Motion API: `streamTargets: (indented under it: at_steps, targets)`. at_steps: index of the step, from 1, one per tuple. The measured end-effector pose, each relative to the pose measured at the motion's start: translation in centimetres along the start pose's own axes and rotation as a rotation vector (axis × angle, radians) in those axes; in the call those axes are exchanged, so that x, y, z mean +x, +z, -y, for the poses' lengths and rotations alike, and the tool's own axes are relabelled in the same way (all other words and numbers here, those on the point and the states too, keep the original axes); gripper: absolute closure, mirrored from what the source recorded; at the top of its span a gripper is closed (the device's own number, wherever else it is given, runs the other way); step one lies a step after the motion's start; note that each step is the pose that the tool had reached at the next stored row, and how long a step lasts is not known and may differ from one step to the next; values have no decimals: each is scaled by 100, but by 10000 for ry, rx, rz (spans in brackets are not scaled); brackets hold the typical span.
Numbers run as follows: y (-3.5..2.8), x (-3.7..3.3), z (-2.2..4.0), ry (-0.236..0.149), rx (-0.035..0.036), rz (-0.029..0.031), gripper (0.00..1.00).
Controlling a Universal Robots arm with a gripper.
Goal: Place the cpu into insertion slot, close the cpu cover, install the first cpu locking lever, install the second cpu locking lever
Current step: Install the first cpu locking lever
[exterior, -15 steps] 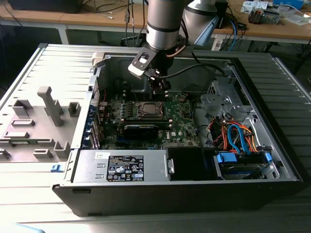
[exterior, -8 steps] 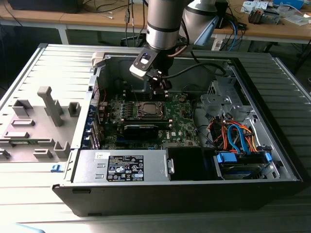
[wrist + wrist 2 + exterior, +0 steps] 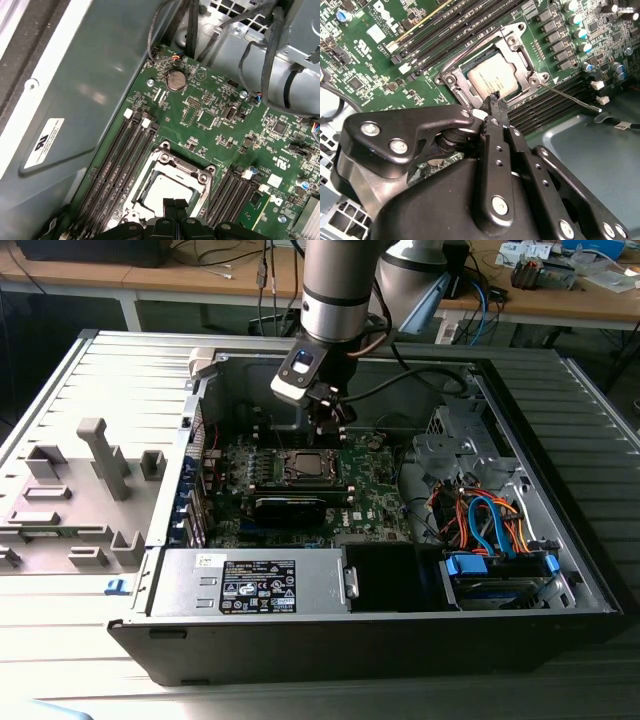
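We see the gripper [image 3: 495, 101], fingers [image 3: 501, 112] pinched narrow together, tips just short of the cpu cover [image 3: 514, 41], which lies flat over the cpu [image 3: 492, 80] seated in the insertion slot [image 3: 476, 59] directly ahead of the fingertips

A wooden workbench [image 3: 590, 302] hung with cables [image 3: 264, 285] runs behind the grey ribbed table [image 3: 50, 390], unevenly lit.
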State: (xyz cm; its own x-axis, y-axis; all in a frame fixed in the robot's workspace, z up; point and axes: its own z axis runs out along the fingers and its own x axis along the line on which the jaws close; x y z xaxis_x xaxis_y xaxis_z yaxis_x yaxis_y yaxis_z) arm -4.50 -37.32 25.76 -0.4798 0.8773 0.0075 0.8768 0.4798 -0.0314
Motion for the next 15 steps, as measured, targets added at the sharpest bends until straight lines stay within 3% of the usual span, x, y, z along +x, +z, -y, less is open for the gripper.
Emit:
streamTargets:
  at_steps: [15]
  targets:
    - [0, 0, 0, -1081, 8, 33, 89]
